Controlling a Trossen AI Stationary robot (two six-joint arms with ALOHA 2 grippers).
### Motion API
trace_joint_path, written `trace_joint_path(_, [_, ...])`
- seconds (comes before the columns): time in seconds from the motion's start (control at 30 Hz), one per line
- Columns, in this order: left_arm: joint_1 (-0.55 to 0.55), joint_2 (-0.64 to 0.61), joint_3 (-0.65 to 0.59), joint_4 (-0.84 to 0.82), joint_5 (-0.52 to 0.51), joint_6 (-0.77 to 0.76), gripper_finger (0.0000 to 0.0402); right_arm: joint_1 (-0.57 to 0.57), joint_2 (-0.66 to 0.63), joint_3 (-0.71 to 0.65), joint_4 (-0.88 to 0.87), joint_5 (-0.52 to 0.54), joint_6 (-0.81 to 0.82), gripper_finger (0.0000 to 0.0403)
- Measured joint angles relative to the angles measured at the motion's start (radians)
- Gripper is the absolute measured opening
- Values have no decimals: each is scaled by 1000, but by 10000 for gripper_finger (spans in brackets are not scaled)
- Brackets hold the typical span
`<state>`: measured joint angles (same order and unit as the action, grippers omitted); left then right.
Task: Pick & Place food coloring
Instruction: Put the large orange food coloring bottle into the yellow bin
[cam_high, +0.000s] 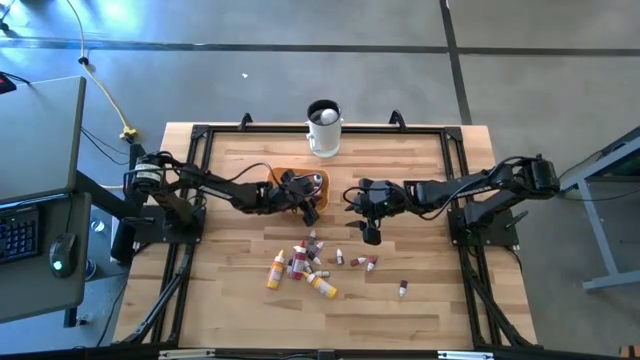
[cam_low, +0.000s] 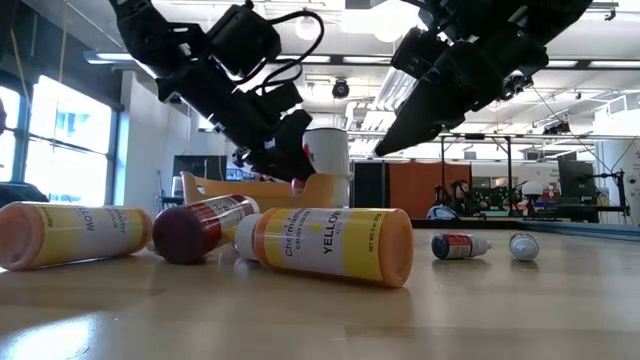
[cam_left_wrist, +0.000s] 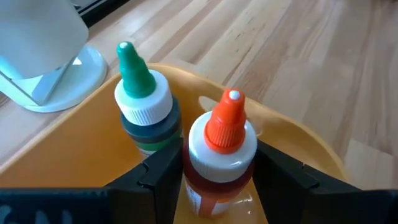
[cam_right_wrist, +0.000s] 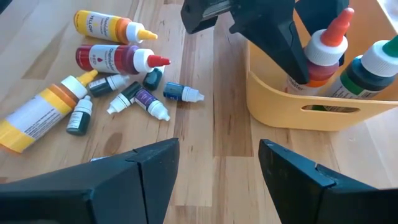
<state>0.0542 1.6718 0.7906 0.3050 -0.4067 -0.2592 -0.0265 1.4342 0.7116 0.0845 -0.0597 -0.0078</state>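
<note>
Closest to the low camera there's a fat yellow bottle (cam_low: 325, 244) lying on its side on the wooden table (cam_high: 430, 310), label reading YELLOW, with a dark red bottle (cam_low: 200, 227) and another yellow one (cam_low: 70, 233) down flat just beside it. Behind those sits the scatter of tiny dropper bottles (cam_right_wrist: 134, 93), all tipped over in a loose pile.

Right gripper (cam_high: 371, 232) hangs over the table near that pile, fingers spread wide with nothing between them.

Past it is the orange bin (cam_right_wrist: 298, 102). Left gripper (cam_left_wrist: 217, 177) is reaching down into it, fingers on either side of an orange-capped bottle (cam_left_wrist: 221, 149) that stands upright inside. The jaws sit snug along the bottle, but I honestly can't tell whether they're squeezing it or have let go. A green-capped bottle (cam_left_wrist: 144, 102) stands upright right next to it, almost touching.

Farthest back, a white mug (cam_high: 324, 128) at the table's far edge.
</note>
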Motion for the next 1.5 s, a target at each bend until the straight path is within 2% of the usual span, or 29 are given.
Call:
trace_joint_path(0.9, [14, 0, 0, -9, 20, 26, 178, 0, 1, 1, 4, 0, 0, 215])
trace_joint_path(1.23, [18, 0, -1, -9, -3, 19, 223, 0, 1, 1, 5, -13, 0, 215])
trace_joint_path(1.4, [18, 0, -1, -9, -27, 19, 225, 1, 1, 1, 5, -24, 0, 215])
trace_joint_path(1.5, [16, 0, -1, -9, 7, 18, 225, 1, 1, 1, 5, -24, 0, 215])
